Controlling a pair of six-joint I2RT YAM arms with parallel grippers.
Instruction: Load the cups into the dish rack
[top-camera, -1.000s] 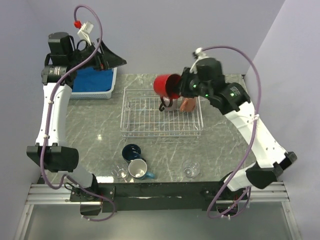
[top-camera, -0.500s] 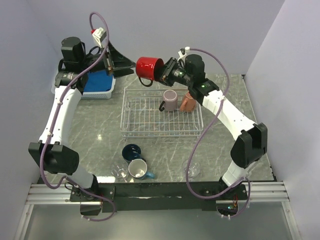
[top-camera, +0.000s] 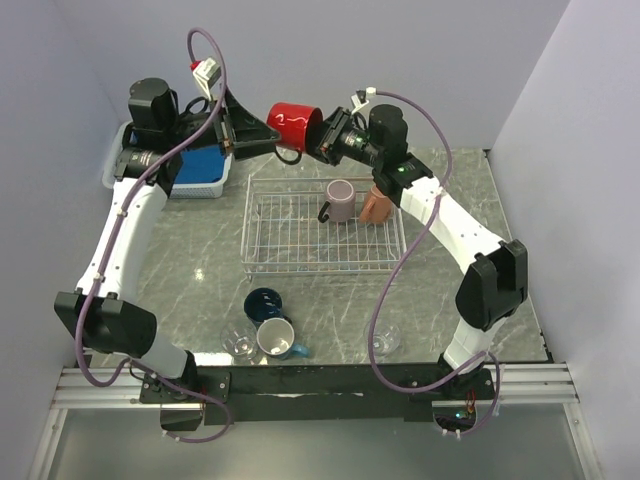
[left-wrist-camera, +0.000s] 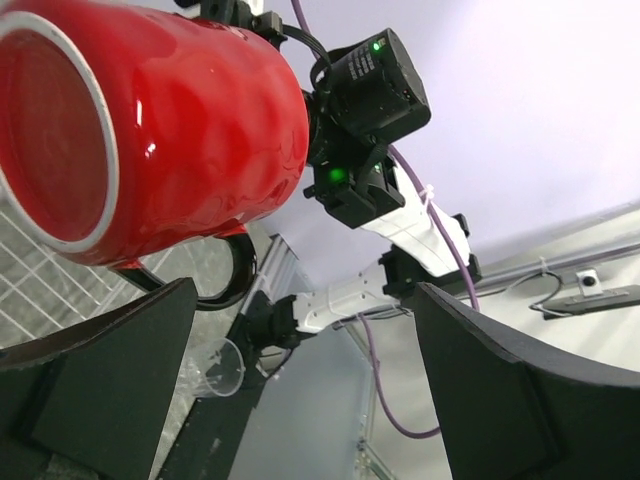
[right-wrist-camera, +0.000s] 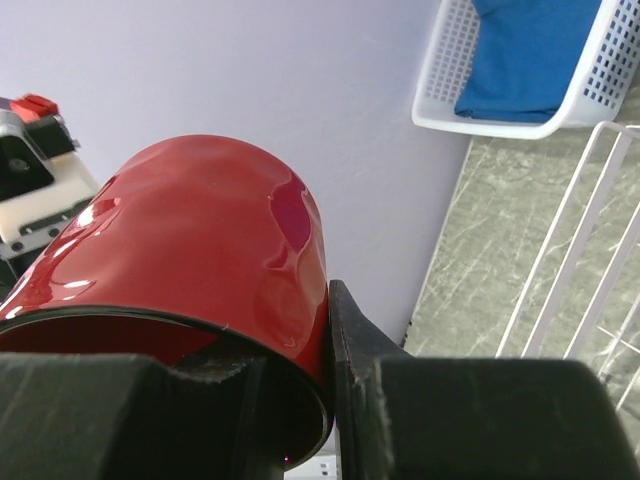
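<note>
The red mug (top-camera: 296, 122) hangs tipped on its side in the air behind the white wire dish rack (top-camera: 322, 230). My right gripper (top-camera: 326, 140) is shut on its rim wall, one finger inside and one finger (right-wrist-camera: 352, 340) outside the mug (right-wrist-camera: 190, 240). My left gripper (top-camera: 262, 131) is open right beside the mug's base (left-wrist-camera: 150, 130), which lies above its left finger (left-wrist-camera: 110, 380), not between the jaws. A mauve mug (top-camera: 341, 200) and a salmon-orange mug (top-camera: 377, 206) stand in the rack. The navy mug (top-camera: 263, 302), the light blue mug (top-camera: 277, 338) and two clear glass cups (top-camera: 240, 346) (top-camera: 381, 338) are on the table in front.
A white plastic basket (top-camera: 222, 175) with a blue cloth stands at the back left, also in the right wrist view (right-wrist-camera: 600, 70). The rack's wires show in the right wrist view (right-wrist-camera: 590, 260). A glass cup (left-wrist-camera: 222, 365) shows in the left wrist view. The back wall is close behind both grippers.
My right arm carried the red mug up and left, from over the rack toward the back left. My left gripper swung right until it reached the mug's base.
</note>
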